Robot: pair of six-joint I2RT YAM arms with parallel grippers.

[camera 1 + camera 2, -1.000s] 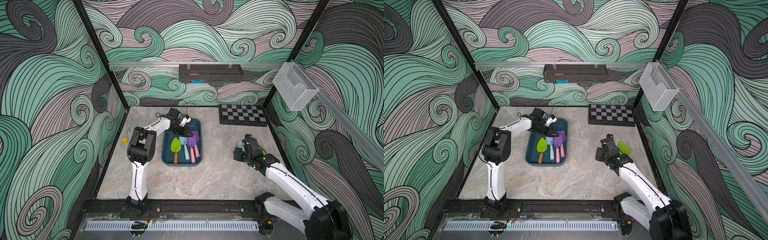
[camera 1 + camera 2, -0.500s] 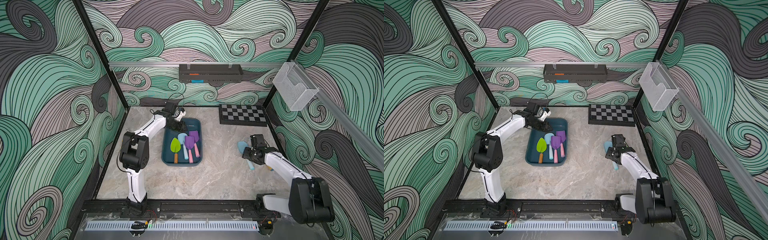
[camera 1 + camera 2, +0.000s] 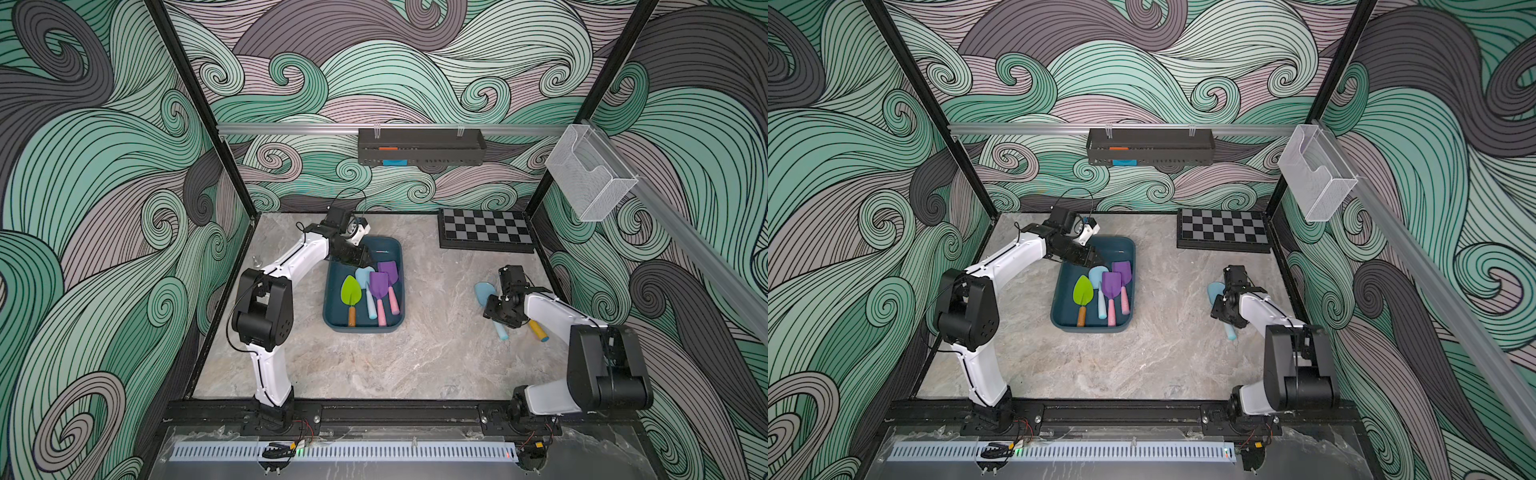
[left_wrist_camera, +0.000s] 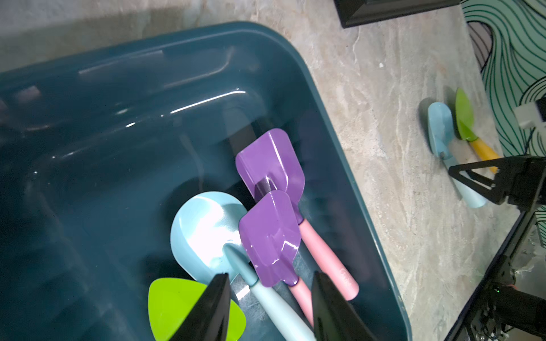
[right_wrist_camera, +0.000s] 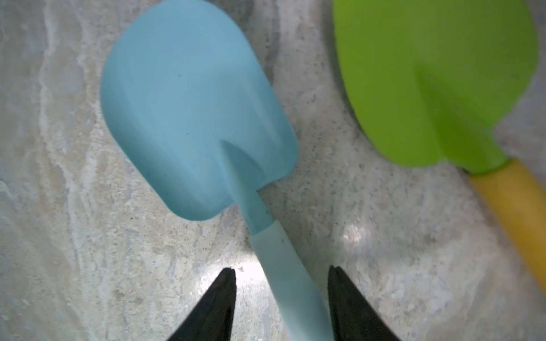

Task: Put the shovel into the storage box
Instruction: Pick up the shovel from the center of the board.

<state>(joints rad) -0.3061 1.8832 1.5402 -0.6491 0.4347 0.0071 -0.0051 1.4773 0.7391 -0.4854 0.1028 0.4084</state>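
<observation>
Grey marbled tabletop (image 3: 436, 357), walled by green, grey and mauve swirls. One checkerboard (image 3: 486, 230) upper right; above, one black tray (image 3: 419, 146) and one wire basket (image 3: 590, 178). One teal storage box (image 3: 365, 329) at centre, containing four: green shovel (image 3: 350, 289), pale blue shovel (image 3: 364, 277), two purple shovels (image 3: 378, 284). Two more on the table at right: loose blue shovel (image 3: 483, 289), loose green shovel (image 4: 464, 115). Left gripper (image 4: 270, 283) over the box, fingers parted, empty. Right gripper (image 5: 282, 270) fingers parted astride the loose blue shovel's handle.
</observation>
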